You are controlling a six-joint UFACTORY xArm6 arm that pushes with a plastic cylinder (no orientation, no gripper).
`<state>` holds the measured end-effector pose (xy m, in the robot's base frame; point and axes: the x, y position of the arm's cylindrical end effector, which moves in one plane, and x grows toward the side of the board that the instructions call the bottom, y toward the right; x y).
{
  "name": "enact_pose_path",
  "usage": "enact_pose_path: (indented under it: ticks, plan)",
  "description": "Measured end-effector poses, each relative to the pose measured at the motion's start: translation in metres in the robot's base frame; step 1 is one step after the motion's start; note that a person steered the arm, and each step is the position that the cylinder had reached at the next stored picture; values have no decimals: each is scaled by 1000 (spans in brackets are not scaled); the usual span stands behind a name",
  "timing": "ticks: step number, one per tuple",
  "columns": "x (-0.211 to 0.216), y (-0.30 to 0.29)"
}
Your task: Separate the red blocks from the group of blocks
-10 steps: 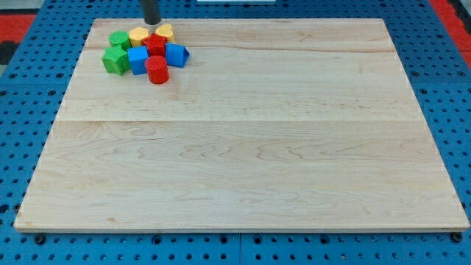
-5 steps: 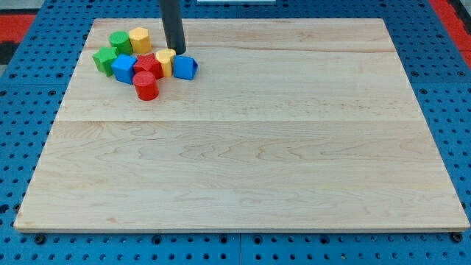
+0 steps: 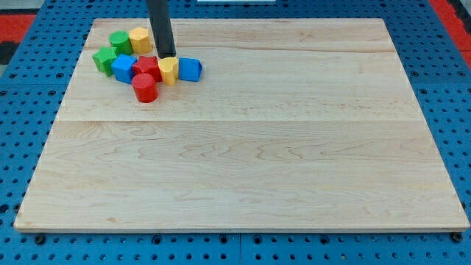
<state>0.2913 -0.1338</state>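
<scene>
Board: a pale wooden board (image 3: 243, 147) is seen on a blue perforated table (image 3: 22, 147); all blocks are gathered near its corner at the view's top left.

Rod: a straight dark rod (image 3: 158, 26) comes down from the view's top edge. It has no jaws, so nothing is held by it.

My tip (image 3: 167, 57): it is placed at the view's top side of the group, just above the yellow block in the middle (image 3: 168, 71) and touching it or nearly so; which one cannot be told. The red blocks lie just to the view's left and below it.

Red cylinder (image 3: 146, 87): it stands upright at the view's bottom edge of the group, touching the other red block.

Red block (image 3: 148, 68): it is shaped like a star; it is enclosed between the blue block at the view's left (image 3: 123, 68) and the yellow block in the middle.

Blue block at the view's right (image 3: 190, 69): it is found just beside the yellow block in the middle, at the group's right end.

Green blocks: one (image 3: 104, 59) lies at the group's far left, touching the blue block at the view's left; another (image 3: 120, 41) is above it.

Second yellow block (image 3: 140, 39): it is placed beside the upper green block, at the view's left of the rod.
</scene>
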Motion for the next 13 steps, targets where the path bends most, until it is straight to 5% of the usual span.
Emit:
enact_pose_path:
  ticks: [6, 9, 11, 13]
  plan:
    - [61, -10]
    - [182, -15]
    - [150, -34]
    - [177, -73]
